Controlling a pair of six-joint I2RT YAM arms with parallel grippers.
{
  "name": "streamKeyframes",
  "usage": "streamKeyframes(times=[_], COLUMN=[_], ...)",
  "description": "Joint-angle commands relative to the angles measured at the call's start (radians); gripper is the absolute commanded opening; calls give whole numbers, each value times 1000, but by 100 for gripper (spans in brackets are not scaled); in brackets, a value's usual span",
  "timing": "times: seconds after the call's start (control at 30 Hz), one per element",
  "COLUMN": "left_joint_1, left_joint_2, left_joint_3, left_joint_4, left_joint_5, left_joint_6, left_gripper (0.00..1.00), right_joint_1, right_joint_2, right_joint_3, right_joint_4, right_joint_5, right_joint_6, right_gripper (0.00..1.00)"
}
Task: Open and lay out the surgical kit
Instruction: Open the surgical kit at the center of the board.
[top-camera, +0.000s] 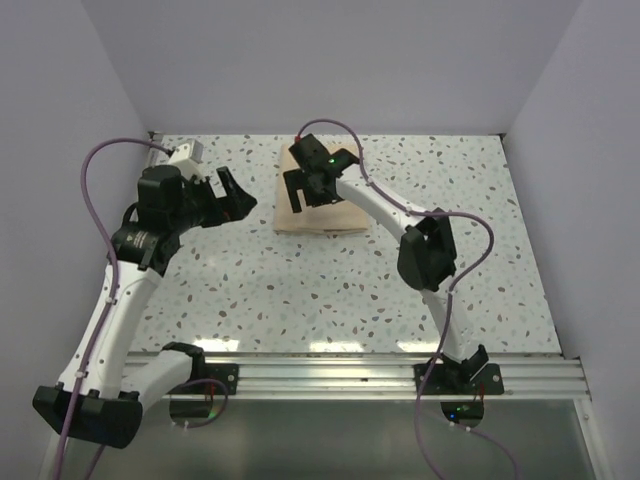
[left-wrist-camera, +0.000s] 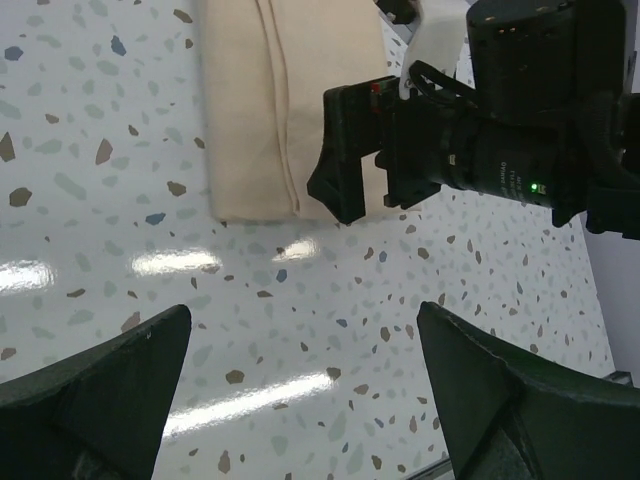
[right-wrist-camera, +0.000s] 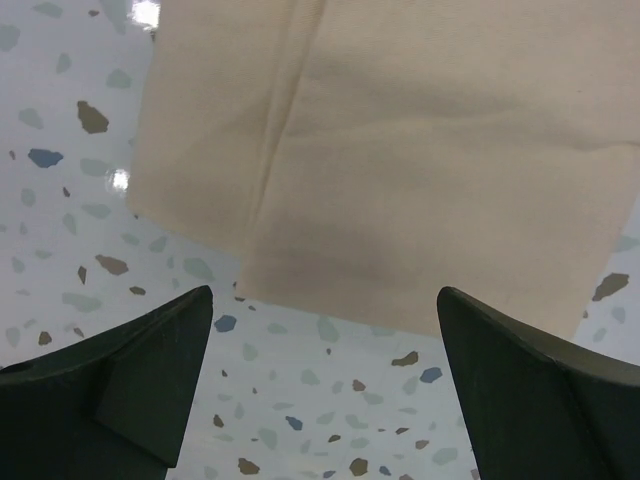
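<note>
Both tools wide open, nothing gripped. Top view: beige cloth wrap (top-camera: 338, 216) lies folded flat on the speckled table (top-camera: 250, 285), upper centre of frame, close to the back wall. Right gripper (top-camera: 308, 194) hangs over the wrap's left-centre part, pointing down, jaws spread as far as they go, no cloth between them. Right wrist view: the two dark fingers (right-wrist-camera: 120, 380) sit in the bottom corners of the frame with right gripper (right-wrist-camera: 325, 296) centred over the wrap's near edge; the wrap (right-wrist-camera: 420, 150) fills the top of the frame, with a long fold seam running down its left part and bare table below the edge. The fingers look clear of the fabric, but I can't tell the height from this. Left gripper (top-camera: 233, 194) is in the upper left of the top view, left of the wrap with a strip of table between, aimed toward it, jaws apart and empty. Left wrist view: left gripper (left-wrist-camera: 302, 318) is over bare table with a finger (left-wrist-camera: 110, 390) in each bottom corner; the wrap (left-wrist-camera: 270, 100) is top centre, and the right gripper (left-wrist-camera: 368, 168) sits over the wrap's lower right corner.
</note>
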Motion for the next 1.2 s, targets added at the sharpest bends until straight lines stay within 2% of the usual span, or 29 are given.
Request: streamKeyframes(times=[0.0,0.1,0.2,0.33,0.5,0.53,0.6,0.63,0.73,0.77,0.8,0.83,0.87,1.17], left_joint_1=[0,0,0,0,0,0,0,0,0,0,0,0,0,-2], left_joint_2=[-39,-36,-41,-27,-5,-4,2,2,10,14,19,21,27,145], left_joint_3=[-34,-21,-17,-25,-39,-39,-40,-40,-40,-40,-40,-40,-40,61], left_joint_4=[-20,-50,-63,-71,-57,-54,-46,-44,-43,-41,-38,-35,-31,23], left_joint_5=[-54,-53,-72,-76,-63,-63,-60,-57,-53,-53,-51,-48,-46,-37], left_joint_6=[4,7,25,33,30,30,28,28,31,34,36,37,40,80], left_gripper=[100,100,100,100,100,100,100,100,100,100,100,100,100,100], right_joint_1=[28,37,53,80,85,86,85,83,83,85,85,83,85,68], right_joint_2=[31,86,100,141,163,166,171,171,166,161,158,145,135,-23], right_joint_3=[122,176,154,141,105,108,114,118,125,134,136,139,139,114], right_joint_4=[-62,-67,-52,-63,-53,-55,-56,-56,-64,-67,-78,-81,-87,-89], right_joint_5=[-20,-48,-54,10,64,72,78,86,95,101,106,110,118,152], right_joint_6=[-31,-27,-18,-25,-24,-27,-34,-37,-45,-47,-45,-44,-42,-31], right_gripper=[98,98,98,96,88,80,69,54,32,18,13,3,0,0])
